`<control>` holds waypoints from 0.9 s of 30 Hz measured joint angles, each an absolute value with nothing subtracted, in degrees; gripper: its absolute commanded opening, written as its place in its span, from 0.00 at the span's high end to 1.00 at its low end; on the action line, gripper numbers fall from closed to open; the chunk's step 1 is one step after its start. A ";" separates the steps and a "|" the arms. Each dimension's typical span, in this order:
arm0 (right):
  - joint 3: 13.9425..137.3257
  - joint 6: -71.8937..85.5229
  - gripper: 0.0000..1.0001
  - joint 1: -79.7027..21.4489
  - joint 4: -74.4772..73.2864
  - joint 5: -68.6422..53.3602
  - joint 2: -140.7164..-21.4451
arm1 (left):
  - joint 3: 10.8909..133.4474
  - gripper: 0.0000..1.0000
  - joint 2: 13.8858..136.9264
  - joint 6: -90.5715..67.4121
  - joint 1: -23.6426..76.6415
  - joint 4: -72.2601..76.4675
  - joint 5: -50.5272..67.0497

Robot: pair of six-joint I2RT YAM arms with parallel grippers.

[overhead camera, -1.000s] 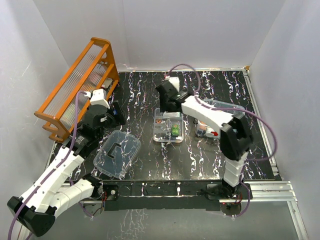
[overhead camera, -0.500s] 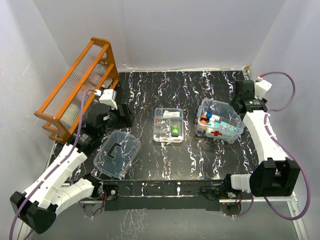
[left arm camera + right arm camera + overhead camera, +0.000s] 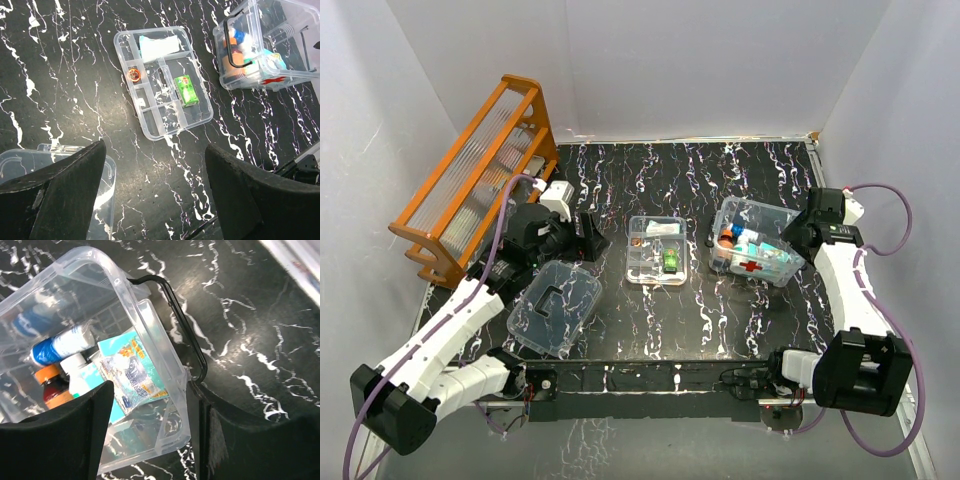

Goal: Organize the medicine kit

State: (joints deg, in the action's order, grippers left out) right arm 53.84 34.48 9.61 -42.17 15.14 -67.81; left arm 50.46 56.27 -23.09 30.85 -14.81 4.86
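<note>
At counter centre: compartmented tray is sitting, green packet inside.
Left pincer: hovering near clear lid, jaws apart.
Right pincer: jaws apart, hovering over medicine box rim.

An orange wooden rack with ribbed clear panels stands at the far left corner of the black tabletop, its long side following the left edge. Its near end reaches about halfway down that edge. Pale shapes show through the ribbed panels, too blurred to name. The tabletop is glossy and streaked all over with white, marble-like veining. White walls rise from its left, far and right edges. A pale metal rail follows the right edge from the far right corner toward the near edge.
</note>
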 measured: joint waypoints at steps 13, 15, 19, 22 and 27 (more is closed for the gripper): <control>50.06 37.15 0.59 9.80 -41.93 0.16 -62.70 | 48.86 0.21 57.76 -23.18 30.85 -13.67 5.63; 49.76 37.80 0.59 9.72 -42.00 -1.78 -62.35 | 48.84 0.21 58.26 -23.18 30.85 -13.67 5.63; 49.63 39.00 0.60 8.27 -41.93 -4.38 -62.28 | 48.84 0.21 59.37 -23.27 30.85 -13.65 5.45; 49.19 39.77 0.60 5.50 -41.58 -4.86 -62.22 | 48.84 0.21 60.42 -23.66 30.85 -13.67 5.06; 49.01 41.82 0.60 -4.32 -40.88 -3.42 -62.48 | 48.84 0.21 61.65 -24.25 30.85 -13.76 3.62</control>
State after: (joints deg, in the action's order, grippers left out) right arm 49.01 41.82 -4.32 -40.88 -3.42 -62.48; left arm 48.84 61.65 -24.25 30.85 -13.76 3.62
